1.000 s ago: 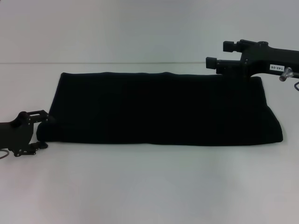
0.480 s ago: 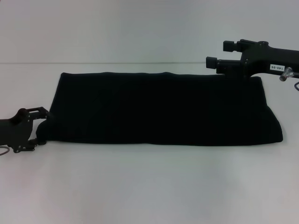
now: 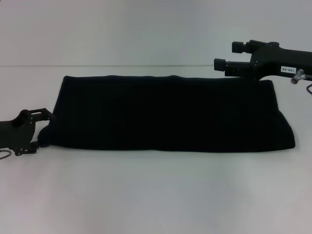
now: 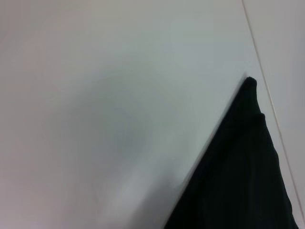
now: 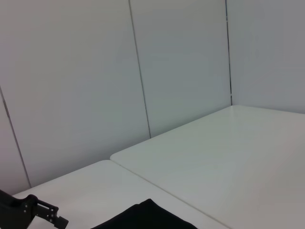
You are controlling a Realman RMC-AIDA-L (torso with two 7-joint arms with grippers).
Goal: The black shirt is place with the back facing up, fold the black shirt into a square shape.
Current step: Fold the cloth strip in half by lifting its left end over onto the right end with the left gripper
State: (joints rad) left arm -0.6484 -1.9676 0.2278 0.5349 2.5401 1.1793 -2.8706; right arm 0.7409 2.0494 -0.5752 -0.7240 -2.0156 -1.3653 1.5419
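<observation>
The black shirt (image 3: 170, 114) lies on the white table (image 3: 156, 190) as a long folded band, plain side up. My left gripper (image 3: 42, 128) sits at the band's near left corner, open with the cloth's corner between its fingers. My right gripper (image 3: 227, 55) hovers open above the far right corner, clear of the fabric. A pointed corner of the shirt (image 4: 238, 167) shows in the left wrist view, without fingers. The right wrist view catches a sliver of the shirt (image 5: 143, 217) and, farther off, the left gripper (image 5: 33, 212).
A seam in the table (image 3: 122, 66) runs along behind the shirt. Panelled walls (image 5: 71, 95) rise beyond the table's far edge. Bare tabletop lies in front of the shirt.
My left gripper has shifted a little, staying at the shirt's corner. My right gripper has stayed still. The shirt has not moved.
</observation>
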